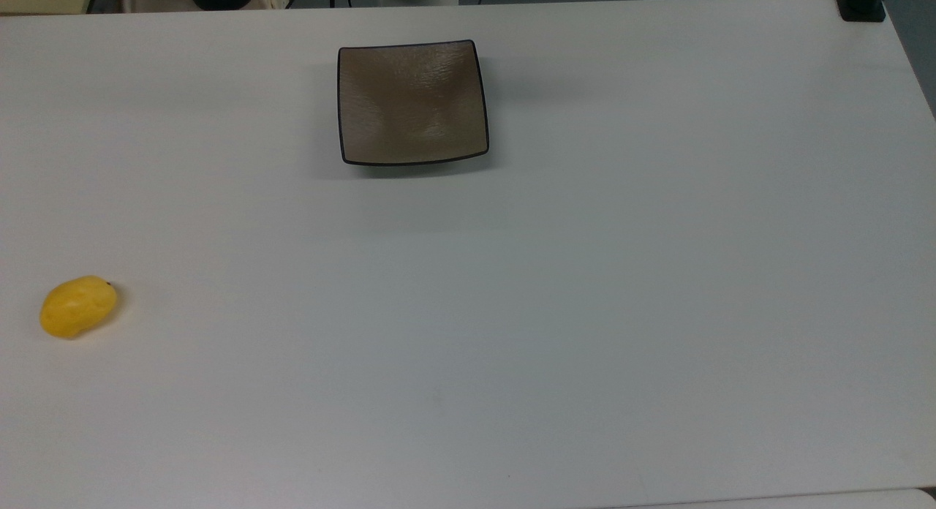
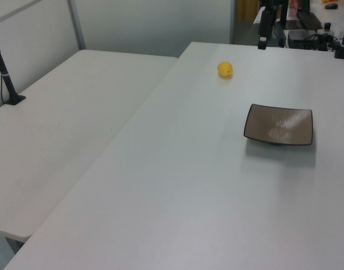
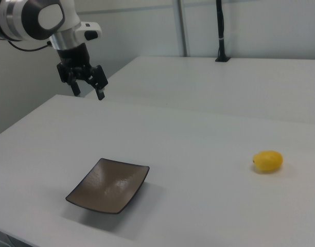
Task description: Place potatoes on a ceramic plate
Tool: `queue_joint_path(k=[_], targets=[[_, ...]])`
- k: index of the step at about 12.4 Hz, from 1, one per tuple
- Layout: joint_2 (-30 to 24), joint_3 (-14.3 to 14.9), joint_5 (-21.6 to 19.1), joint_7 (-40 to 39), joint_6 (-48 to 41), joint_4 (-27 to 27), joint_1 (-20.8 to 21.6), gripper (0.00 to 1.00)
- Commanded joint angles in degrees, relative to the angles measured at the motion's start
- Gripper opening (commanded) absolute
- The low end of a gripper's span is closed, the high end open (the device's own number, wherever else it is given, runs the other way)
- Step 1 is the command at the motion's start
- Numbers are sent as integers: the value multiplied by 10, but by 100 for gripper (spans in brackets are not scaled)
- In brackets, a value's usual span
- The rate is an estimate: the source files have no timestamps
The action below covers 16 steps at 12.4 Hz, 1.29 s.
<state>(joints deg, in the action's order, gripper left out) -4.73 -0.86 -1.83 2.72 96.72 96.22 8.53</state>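
We found the potato (image 1: 77, 306) lying loose on the white bench (image 1: 585, 311), at the top view's far left and well apart from the ceramic plate (image 1: 412, 102), which sat bare. We judged no transfer had begun. The hand (image 3: 88, 88) hung high beyond the plate in the right view, pointing down, fingers parted, holding nothing.

Soft, even overhead light fills all three views, bright without harshness. The white table (image 1: 585, 311) looks slightly grey-blue in the top view, dimmer toward the lower frame. The plate (image 1: 412, 103) shows pale glare on its glossy centre and casts a faint shadow. The potato (image 1: 77, 306) throws hardly any. Focus is fair throughout.
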Motion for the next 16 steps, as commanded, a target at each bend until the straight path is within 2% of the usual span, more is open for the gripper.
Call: queue_joint_path(k=[1, 16], targets=[[-7, 8, -12, -16, 13, 11, 4, 100], [-3, 16, -7, -14, 12, 1, -2, 100]])
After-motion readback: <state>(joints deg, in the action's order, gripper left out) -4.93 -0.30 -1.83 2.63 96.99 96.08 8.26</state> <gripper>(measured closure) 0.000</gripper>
